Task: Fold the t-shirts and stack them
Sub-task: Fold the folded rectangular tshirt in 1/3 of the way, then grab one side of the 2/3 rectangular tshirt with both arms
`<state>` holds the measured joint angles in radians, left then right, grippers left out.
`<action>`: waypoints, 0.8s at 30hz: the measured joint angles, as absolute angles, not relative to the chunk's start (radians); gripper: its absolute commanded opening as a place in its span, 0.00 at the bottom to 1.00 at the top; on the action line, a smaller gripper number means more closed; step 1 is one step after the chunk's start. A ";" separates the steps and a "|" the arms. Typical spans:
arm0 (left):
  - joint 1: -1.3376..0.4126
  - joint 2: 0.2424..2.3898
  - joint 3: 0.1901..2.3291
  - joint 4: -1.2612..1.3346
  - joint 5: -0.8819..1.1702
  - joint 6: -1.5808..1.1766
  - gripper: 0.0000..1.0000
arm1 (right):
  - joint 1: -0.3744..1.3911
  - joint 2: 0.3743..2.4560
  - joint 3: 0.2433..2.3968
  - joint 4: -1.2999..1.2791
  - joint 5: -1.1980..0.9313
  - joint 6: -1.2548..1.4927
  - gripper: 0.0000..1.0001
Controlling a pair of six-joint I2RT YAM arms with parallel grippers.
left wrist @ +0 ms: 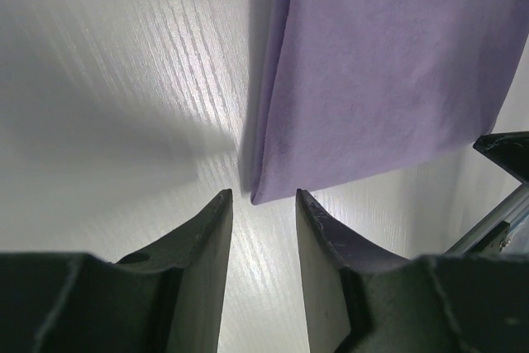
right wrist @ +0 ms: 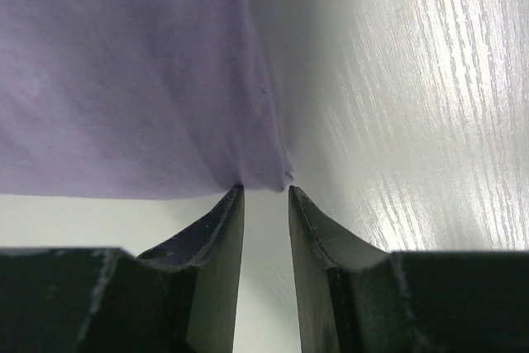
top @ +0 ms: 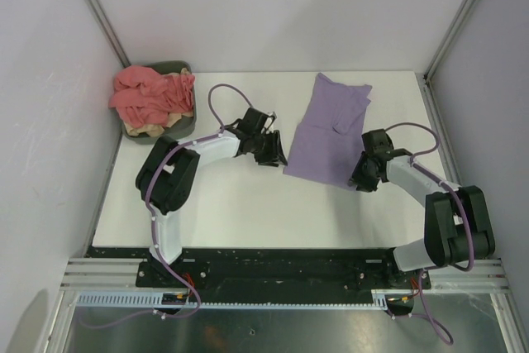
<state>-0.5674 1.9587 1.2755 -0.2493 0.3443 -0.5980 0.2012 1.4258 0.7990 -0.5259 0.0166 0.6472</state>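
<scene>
Two claws stand part-open and empty: your left gripper and right gripper, each at a near corner of the lavender t-shirt, which lies flat on the table. It looks like the fold step: pinch both corners, then carry the hem away. Pink t-shirts wait in the far-left bin.

Left arm: white link shells between bulky black joint housings.
Right arm: same build, with white links and rounded black joints.
Cables: lavender-purple, one looped along the outside of each arm and trailing off at the base.
Plugs: small, orange-red, at the cable ends by the bases.
Left gripper: two matte black fingers, wedge-shaped, tapering to thin tips, faintly scuffed.
Right gripper: matching black tapered fingers with flat inner faces and a broad black body behind.
</scene>
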 measured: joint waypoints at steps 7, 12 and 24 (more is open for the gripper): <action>-0.567 1.958 1.271 -0.249 0.344 -0.598 0.43 | 0.201 1.436 0.763 -0.503 0.018 0.647 0.33; -0.570 1.957 1.271 -0.249 0.344 -0.598 0.44 | 0.200 1.436 0.736 -0.495 0.018 0.647 0.32; -0.579 1.957 1.269 -0.249 0.343 -0.598 0.45 | 0.198 1.359 0.717 -0.496 0.018 0.655 0.34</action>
<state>-0.5793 1.9568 1.2686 -0.2485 0.3428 -0.5976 0.1982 1.3594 0.7166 -0.4957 0.0177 0.6548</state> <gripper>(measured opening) 0.451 0.322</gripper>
